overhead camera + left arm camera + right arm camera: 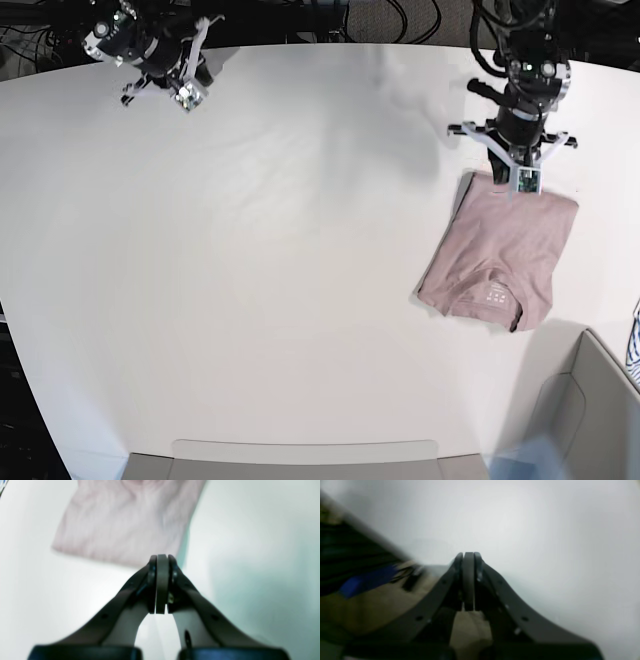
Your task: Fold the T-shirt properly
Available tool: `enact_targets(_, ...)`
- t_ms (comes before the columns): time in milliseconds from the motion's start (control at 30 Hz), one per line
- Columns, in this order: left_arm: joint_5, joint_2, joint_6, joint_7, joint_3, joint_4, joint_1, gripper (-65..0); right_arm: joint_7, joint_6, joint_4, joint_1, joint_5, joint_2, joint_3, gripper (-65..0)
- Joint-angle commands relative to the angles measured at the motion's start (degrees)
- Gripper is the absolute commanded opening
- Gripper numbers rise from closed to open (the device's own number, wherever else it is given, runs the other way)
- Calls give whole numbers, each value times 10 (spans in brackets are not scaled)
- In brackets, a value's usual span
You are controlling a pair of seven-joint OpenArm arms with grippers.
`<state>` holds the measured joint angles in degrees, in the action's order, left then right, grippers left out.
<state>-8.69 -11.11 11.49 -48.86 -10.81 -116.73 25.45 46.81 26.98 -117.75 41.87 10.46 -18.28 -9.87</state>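
The T-shirt (pixel 505 260) lies folded into a small pink block on the white table (pixel 260 250), at the right side of the base view. Its neck, with a tiny white label, points toward the bottom of the frame. It sits a bit tilted, and its top edge is near the upper right.

The left arm comes in from the top right of the base view and reaches down over the table. The left gripper (pixel 523 180) hangs right at the top edge of the shirt. From above I cannot tell if it touches the cloth. In the left wrist view the left gripper (pixel 162 560) has its 2 fingers pressed flat together with nothing between them. The T-shirt (pixel 125 522) fills the top middle of that view, just past the fingertips, blurry and pale pink.

The right arm is tucked up in the top left corner of the base view, well apart from the shirt. The right gripper (pixel 187 95) points down and to the right, over bare table. In the right wrist view the right gripper (pixel 468 556) is also squeezed tight and holds nothing. Behind it there is only white table, with blurry dark shapes and a blue patch at the left edge.

A grey bin (pixel 580 400) sits in the bottom right corner of the base view.
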Motion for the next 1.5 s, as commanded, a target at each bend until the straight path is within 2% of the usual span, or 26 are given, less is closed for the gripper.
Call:
enact_targets(0, 3, 2, -3, 5, -14, -7, 19, -650, -24, 1, -10, 24, 5, -4, -2, -650)
enact_targets(133, 3, 26, -2, 6, -45, -7, 101, -650, -50, 0, -10, 97, 5, -32, -2, -650)
enact_targets(333, 3, 28, -3, 6, -51, -6, 241, -650, -50, -1, -9, 195, 1, -69, -2, -650)
enact_targets(500, 3, 35, -4, 7, -48, 45, 299, -650, -47, -1, -1, 247, 0, -99, 13, -650)
enact_targets(667, 4, 34, -4, 62, -47, 234, 249, -650, -49, -1, 78, 209, 0, -128, 47, -650)
enact_targets(833, 5, 32, -5, 82, -47, 468, 134, -650, -50, -1, 225, 96, 0, -129, 140, -650)
enact_targets(933, 5, 32, -5, 133, -47, 578, 91, -650, -53, -1, 301, 40, -21, -134, 212, -650)
enact_targets(1067, 6, 32, -5, 214, -47, 707, 40, -650, -118, -7, 426, -32, -81, -130, 310, -650)
enact_targets(1133, 6, 32, -6, 244, -46, 755, 15, -650, -147, -33, 507, -75, -103, -118, 353, -650)
enact_targets(1300, 6, 32, -6, 311, -46, 820, -19, -650, -209, -133, 686, -177, -112, -92, 451, -650)
enact_targets(1467, 6, 34, -6, 418, -46, 881, -43, -650, -267, -189, 810, -254, -112, -66, 552, -650)
